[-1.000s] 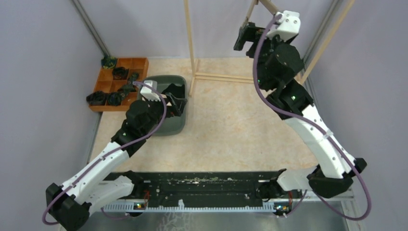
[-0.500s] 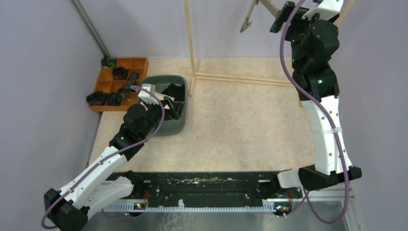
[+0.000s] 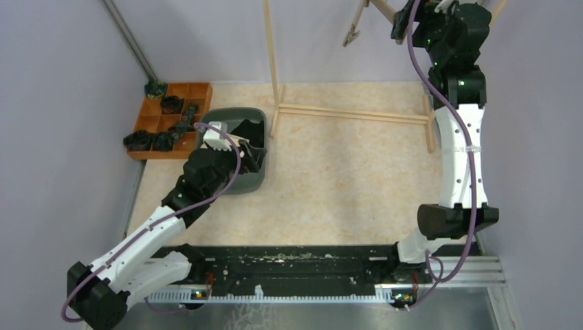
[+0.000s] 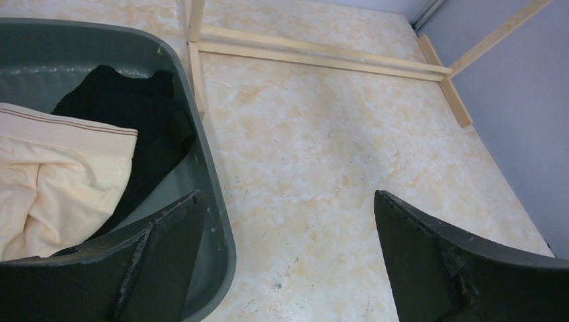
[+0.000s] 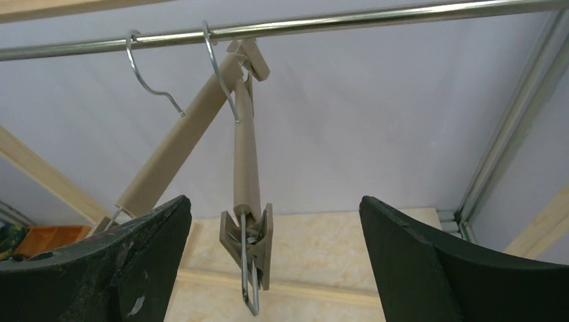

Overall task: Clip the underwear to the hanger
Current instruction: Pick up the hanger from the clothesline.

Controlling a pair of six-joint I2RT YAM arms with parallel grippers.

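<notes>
Beige worktop (image 4: 335,134) is carrying, far-left, a grey plastic tub (image 4: 216,221) holding cream-yellow boxer shorts (image 4: 54,181) and black boxer shorts (image 4: 134,114), both unclipped, while left end effector (image 4: 287,204) and right end effector (image 5: 275,201) are hovering spread, empty.

Bright, even light filled the scene, casting only faint, soft-edged shadows on the beige marbled desk (image 3: 330,172). A pale sheen lay on the inner wall of the grey plastic tub (image 4: 60,64), the soft black underwear (image 4: 134,114) inside lost detail, and thin highlights lined the chrome rail (image 5: 376,19).
</notes>
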